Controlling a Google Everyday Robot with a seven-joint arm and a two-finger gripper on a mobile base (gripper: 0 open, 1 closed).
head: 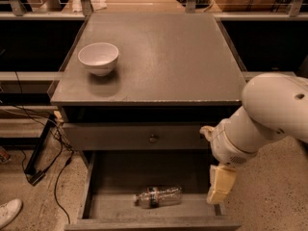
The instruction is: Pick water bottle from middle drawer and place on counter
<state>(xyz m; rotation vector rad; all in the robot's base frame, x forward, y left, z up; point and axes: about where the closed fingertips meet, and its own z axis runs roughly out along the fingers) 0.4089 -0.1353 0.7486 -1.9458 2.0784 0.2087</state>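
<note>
Square grey bench [159,57], top scuffed and dull, clear raised strips along both side edges. Near the left edge, toward the front: white bowl [98,57], upright. Under the front edge, a shut drawer front with a small round knob [153,138]. Below that, open toward the camera: wide shallow drawer [120,170] with low walls and a plain floor. On that floor, close to its front wall and roughly beneath the middle of the bench's front edge: clear bottle [158,196] on its side, dark label band at its middle.

Cream end effector [217,195] below the front right corner of the bench, hanging from a thick white arm [260,119], over the drawer's right side, right of the bottle and apart from it. Fingers spread.

Speckled floor [274,191] around; black cables [60,170] at the left; white shoe [8,211] at the lower left; metal rails behind the back edge.
</note>
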